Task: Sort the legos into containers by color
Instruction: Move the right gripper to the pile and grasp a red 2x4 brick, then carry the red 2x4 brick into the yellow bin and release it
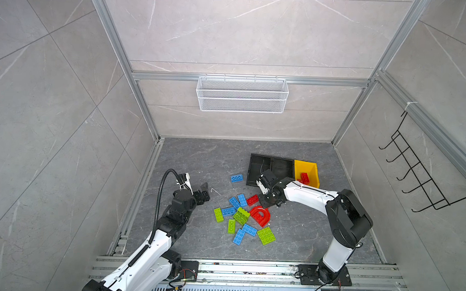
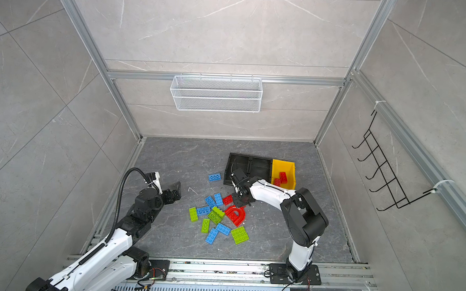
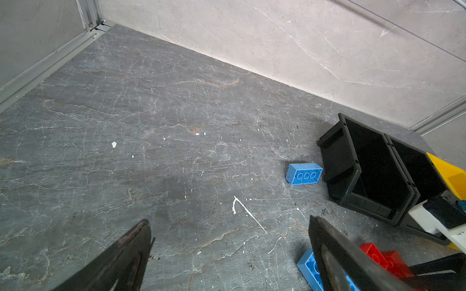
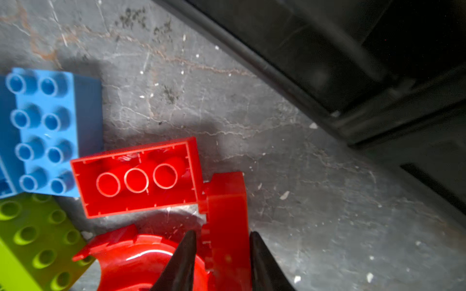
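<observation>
Clutter at red arch (image 4: 227,214): red brick (image 4: 137,177), blue brick (image 4: 42,131); right hand (image 4: 223,234) over it, left hand (image 3: 229,220) agape.

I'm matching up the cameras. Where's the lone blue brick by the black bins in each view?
Top view: blue brick mid-floor, just left of the black bins.
Top view: same spot.
Left wrist: on the floor, close beside the bins.
Right wrist: not in it.
Landmark: the black bins.
</observation>
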Motion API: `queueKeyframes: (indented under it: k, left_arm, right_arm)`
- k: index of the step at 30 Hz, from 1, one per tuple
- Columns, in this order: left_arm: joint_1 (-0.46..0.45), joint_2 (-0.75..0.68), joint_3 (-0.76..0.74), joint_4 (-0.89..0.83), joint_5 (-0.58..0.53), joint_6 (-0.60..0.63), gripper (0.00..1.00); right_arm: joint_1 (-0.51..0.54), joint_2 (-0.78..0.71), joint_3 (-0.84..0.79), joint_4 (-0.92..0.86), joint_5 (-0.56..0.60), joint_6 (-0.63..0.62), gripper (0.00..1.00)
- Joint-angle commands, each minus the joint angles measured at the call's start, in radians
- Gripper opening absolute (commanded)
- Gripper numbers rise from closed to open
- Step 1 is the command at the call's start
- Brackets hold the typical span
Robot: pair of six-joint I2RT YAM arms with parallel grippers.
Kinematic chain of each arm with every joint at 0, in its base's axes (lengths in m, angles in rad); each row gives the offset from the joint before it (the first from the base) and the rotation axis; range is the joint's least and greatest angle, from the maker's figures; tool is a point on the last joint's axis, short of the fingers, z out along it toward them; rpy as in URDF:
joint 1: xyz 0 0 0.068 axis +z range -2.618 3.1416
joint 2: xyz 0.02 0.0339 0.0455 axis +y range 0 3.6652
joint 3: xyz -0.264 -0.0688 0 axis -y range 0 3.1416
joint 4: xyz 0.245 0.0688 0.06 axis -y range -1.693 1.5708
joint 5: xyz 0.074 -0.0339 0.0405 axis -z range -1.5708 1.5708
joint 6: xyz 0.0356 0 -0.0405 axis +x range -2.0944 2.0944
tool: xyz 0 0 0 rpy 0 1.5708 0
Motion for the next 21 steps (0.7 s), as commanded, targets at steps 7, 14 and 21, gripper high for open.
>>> queueKeyframes:
  k: [7,14,21]
  left_arm:
    - [0.003,-0.017,0.011,0.024,0.001,0.019,0.99]
    - [0.003,-0.008,0.005,0.042,0.011,0.018,1.0]
    - [0.003,0.003,0.015,0.033,0.018,0.017,0.99]
  right_arm:
    - [-0.021,-0.03,0.003,0.004,0.024,0.01,0.24]
    - [-0.076,-0.111,-0.02,0.0,-0.021,0.008,0.2]
    - [-0.205,-0.239,-0.06,0.014,-0.148,0.004,0.18]
